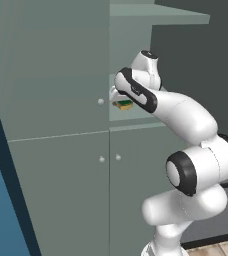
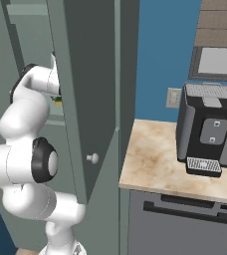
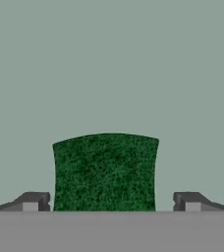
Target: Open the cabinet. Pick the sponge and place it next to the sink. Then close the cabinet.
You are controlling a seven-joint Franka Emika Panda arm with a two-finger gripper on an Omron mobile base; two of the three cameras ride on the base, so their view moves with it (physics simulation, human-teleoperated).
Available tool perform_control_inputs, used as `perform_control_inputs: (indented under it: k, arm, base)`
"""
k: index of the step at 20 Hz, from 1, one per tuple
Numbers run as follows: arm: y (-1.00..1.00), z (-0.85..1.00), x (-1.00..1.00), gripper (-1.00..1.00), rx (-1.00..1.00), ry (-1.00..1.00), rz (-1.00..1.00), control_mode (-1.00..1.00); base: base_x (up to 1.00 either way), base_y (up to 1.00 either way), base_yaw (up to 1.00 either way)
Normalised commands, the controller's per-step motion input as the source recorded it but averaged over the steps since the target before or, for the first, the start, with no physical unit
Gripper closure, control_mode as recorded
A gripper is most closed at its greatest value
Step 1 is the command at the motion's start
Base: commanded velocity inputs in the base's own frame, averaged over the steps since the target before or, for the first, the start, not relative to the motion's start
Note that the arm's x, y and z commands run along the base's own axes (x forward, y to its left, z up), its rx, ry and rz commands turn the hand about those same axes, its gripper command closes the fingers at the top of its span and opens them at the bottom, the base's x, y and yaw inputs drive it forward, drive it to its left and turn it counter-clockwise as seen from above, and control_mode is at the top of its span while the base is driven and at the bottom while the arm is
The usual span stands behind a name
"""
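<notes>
The cabinet (image 1: 56, 75) has its upper right door (image 2: 88, 94) swung open, and the other three doors are closed. The sponge (image 1: 123, 105) lies on the shelf (image 1: 136, 116) inside; a sliver of it shows past the door edge in the right base view (image 2: 58, 101). My arm reaches into the opening, with the gripper (image 1: 117, 96) right over the sponge. In the hand view the green scrub face of the sponge (image 3: 105, 172) sits between the fingertips (image 3: 35, 201), with a narrow gap on each side. The gripper (image 3: 111, 203) is open around it. The sink is out of view.
The open door stands between my arm and a beige counter (image 2: 153, 159) to the right, which carries a dark coffee machine (image 2: 210, 132). A dark grey dishwasher panel (image 2: 185, 224) sits under that counter. A shelf above (image 1: 156, 17) bounds the compartment.
</notes>
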Motion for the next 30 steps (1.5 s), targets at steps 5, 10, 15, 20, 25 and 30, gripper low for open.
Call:
perform_control_inputs:
  k: [5, 10, 15, 20, 25, 30]
  arm:
    - [0.00, 0.00, 0.00, 1.00, 0.00, 0.00, 0.00, -1.00]
    - [0.00, 0.00, 0.00, 1.00, 0.00, 0.00, 0.00, -1.00]
    - [0.00, 0.00, -0.20, 1.00, 0.01, -0.02, 0.00, -1.00]
    - [0.00, 0.35, -0.97, 1.00, 0.04, -0.16, 0.00, -1.00]
    - [0.00, 0.46, -0.95, 1.00, 0.02, -0.10, 0.00, -1.00]
    - [-0.02, 0.36, -0.53, 1.00, 0.00, -0.01, -0.02, -1.00]
  base:
    - [0.00, 0.00, 0.00]
    - [0.00, 0.00, 0.00]
    - [0.00, 0.00, 0.00]
    - [0.00, 0.00, 0.00]
    - [0.00, 0.00, 0.00]
    - [0.00, 0.00, 0.00]
